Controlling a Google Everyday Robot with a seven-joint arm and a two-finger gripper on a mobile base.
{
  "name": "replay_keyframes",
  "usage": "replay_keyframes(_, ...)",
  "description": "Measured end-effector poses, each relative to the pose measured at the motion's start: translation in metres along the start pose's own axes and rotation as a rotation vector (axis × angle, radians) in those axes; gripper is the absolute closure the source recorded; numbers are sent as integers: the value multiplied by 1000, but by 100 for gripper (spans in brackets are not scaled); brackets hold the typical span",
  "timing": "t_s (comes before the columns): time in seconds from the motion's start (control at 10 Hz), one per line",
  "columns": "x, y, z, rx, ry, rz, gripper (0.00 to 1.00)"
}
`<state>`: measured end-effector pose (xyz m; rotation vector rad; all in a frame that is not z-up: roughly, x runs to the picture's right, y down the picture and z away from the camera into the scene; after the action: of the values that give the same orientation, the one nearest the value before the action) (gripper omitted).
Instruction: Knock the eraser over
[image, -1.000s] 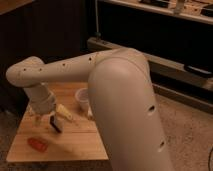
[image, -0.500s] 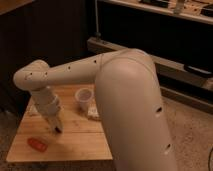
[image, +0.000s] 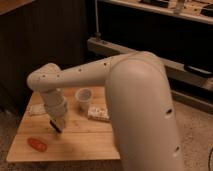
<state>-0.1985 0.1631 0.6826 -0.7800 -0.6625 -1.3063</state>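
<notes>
My gripper (image: 55, 123) hangs from the white arm (image: 75, 77) well above the wooden table (image: 85, 142), left of its middle. A small dark shape (image: 57, 128) sits right at the gripper's tip. It looks like the eraser, but I cannot tell it apart from the gripper's own dark end, nor whether it stands or lies. The gripper is to the left of and in front of the plastic cup (image: 83, 99).
A flat white packet (image: 98, 113) lies right of the cup, and another pale packet (image: 36, 109) lies at the table's left back. An orange-red oblong object (image: 37, 144) lies at the front left. Dark cabinets and shelves stand behind the table.
The gripper has moved down a little, staying well above the tabletop. The cup, packets and orange-red object have not moved.
</notes>
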Motion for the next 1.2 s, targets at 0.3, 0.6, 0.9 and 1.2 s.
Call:
replay_keyframes(0.3, 16, 11, 7, 65, 56, 34, 100)
replay_keyframes(0.6, 29, 12, 24, 93, 87, 38, 100)
replay_keyframes(0.9, 47, 11, 47, 119, 61, 54, 100)
replay_keyframes(1.2, 62, 7, 58, 114, 46, 55, 100)
